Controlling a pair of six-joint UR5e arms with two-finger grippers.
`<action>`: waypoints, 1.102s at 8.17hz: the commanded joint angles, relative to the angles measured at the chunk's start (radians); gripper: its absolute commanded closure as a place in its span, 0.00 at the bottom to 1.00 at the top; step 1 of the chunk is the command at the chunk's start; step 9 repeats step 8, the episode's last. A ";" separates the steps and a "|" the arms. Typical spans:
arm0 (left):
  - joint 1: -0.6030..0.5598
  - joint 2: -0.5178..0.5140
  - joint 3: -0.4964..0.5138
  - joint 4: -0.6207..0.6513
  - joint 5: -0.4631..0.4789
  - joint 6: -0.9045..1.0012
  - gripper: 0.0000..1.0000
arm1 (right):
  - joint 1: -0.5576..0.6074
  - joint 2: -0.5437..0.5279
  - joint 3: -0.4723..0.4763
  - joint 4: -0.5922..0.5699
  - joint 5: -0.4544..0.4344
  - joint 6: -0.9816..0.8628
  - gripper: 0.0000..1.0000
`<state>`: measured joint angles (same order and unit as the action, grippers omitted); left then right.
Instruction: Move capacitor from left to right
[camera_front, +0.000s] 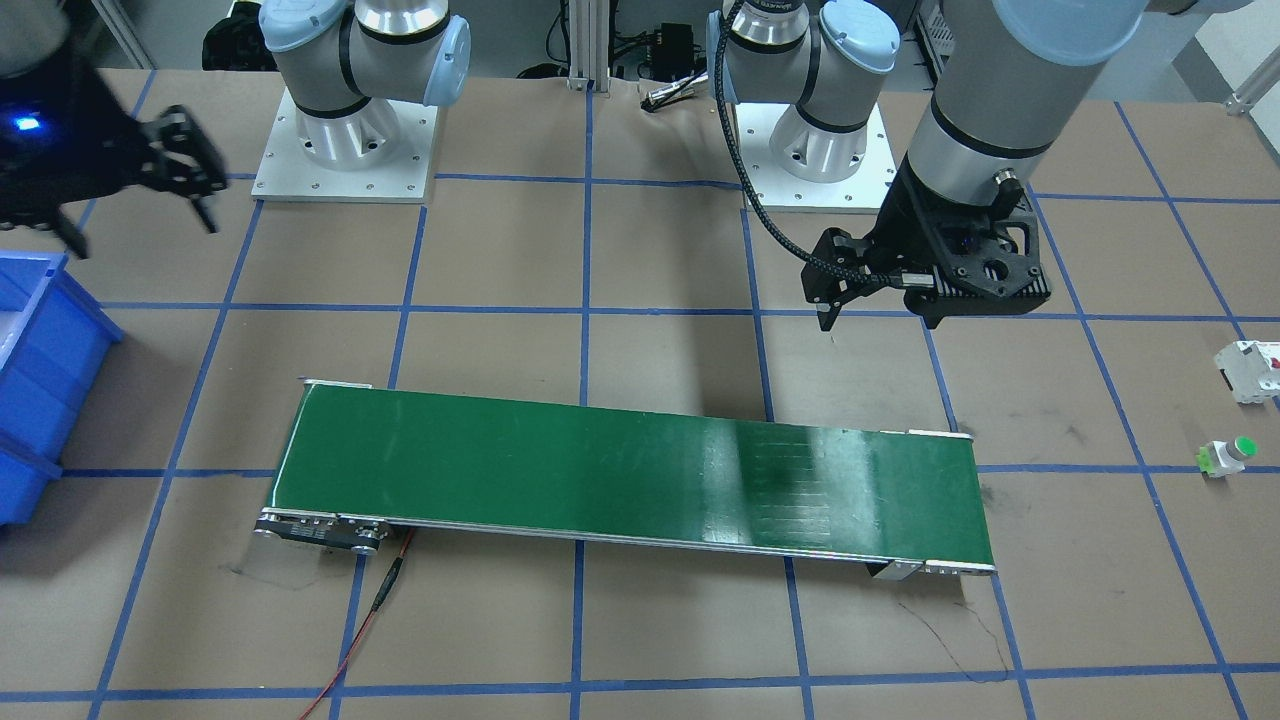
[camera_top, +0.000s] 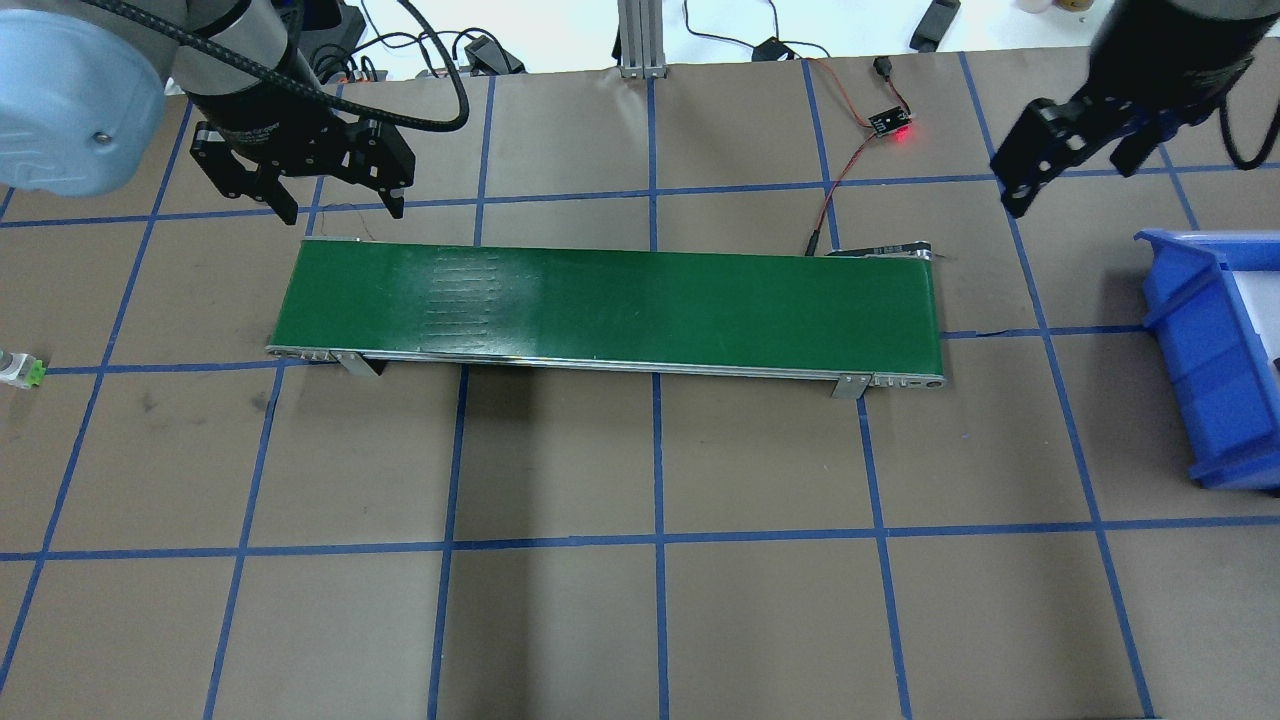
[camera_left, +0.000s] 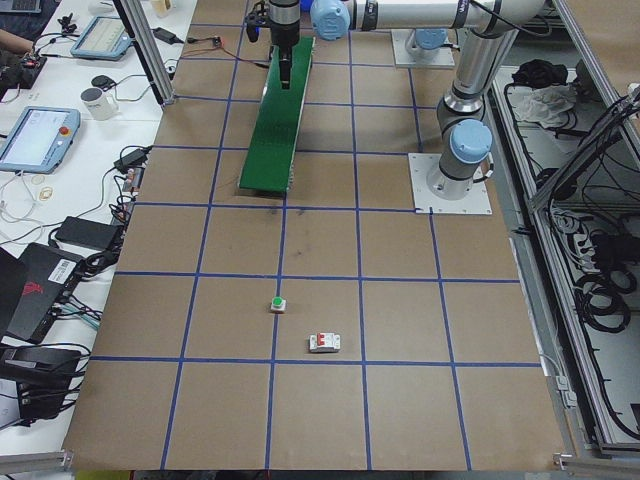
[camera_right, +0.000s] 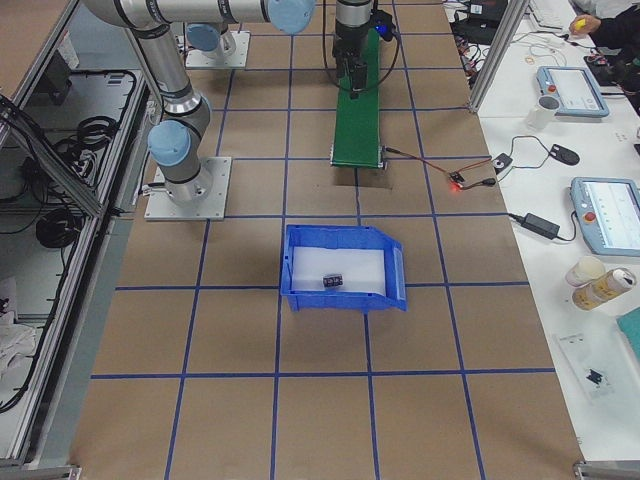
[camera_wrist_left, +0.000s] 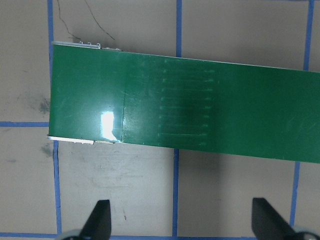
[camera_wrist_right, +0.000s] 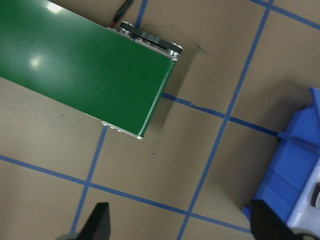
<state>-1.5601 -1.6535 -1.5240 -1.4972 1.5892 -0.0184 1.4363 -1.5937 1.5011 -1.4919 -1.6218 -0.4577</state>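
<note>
The capacitor (camera_right: 333, 280), a small dark cylinder with pale markings, lies on the pale floor of the blue bin (camera_right: 345, 300) in the exterior right view. It is hidden in the other views. My left gripper (camera_top: 340, 208) is open and empty, above the table just behind the left end of the green conveyor belt (camera_top: 620, 305). It also shows in the front-facing view (camera_front: 880, 305). My right gripper (camera_top: 1075, 180) is open and empty, high between the belt's right end and the bin (camera_top: 1200, 360).
A white boxy block with a red mark (camera_front: 1250, 370) and a white button with a green cap (camera_front: 1228, 457) lie on the table at my far left. A small board with a red light (camera_top: 893, 122) and its wire sit behind the belt's right end.
</note>
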 joint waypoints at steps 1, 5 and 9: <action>0.000 0.000 -0.001 0.000 -0.002 0.000 0.00 | 0.142 0.009 0.013 0.004 0.011 0.230 0.00; 0.000 0.000 -0.001 0.000 -0.002 0.000 0.00 | 0.142 0.015 0.014 -0.010 0.016 0.232 0.00; 0.000 0.000 -0.001 0.000 -0.002 0.000 0.00 | 0.139 0.021 0.011 -0.011 0.016 0.232 0.00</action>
